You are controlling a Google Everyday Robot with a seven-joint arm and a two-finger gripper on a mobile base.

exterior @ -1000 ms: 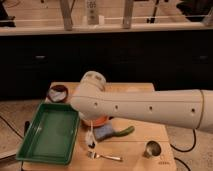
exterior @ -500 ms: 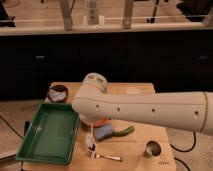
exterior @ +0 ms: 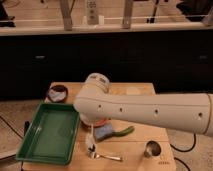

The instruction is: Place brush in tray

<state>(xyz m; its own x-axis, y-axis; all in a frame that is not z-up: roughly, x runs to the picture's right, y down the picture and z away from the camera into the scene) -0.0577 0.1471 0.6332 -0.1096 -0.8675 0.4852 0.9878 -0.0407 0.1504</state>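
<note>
Your slim white stick-handled brush (exterior: 91, 136) stands nearly upright, with its small dark bristle head at the lower end, down close to the tabletop. Its upper end runs out of sight behind the white arm, where the closed gripper is hidden, so you cannot see the grip itself. The brush is just right of the large shallow rectangular dark-green plastic tray (exterior: 50, 130) and outside its raised rim. The tray lies flat on the table's front-left part.
</note>
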